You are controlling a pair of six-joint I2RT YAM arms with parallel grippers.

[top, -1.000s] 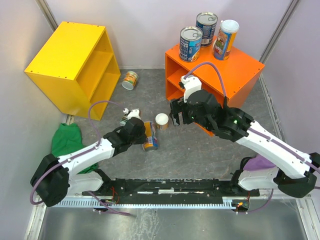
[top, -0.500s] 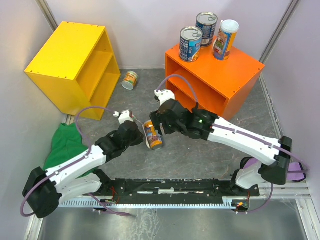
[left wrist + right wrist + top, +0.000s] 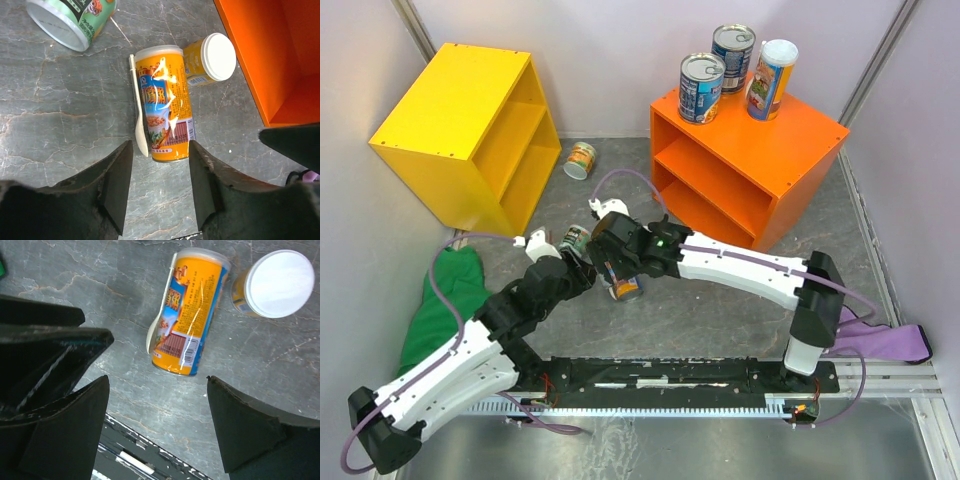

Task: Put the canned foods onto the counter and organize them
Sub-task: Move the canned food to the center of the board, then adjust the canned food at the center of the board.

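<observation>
From above, both wrists cover most of the lying slim can near the table's near edge, and the green can is cut off in the left wrist view. The wrist views show more: a spoon alongside the slim can, and a short can just beside its lid. The left gripper is unclenched, its jaws in the air above and short of the can, and the right gripper is wide and empty; three other cans stand on the counter.
</observation>
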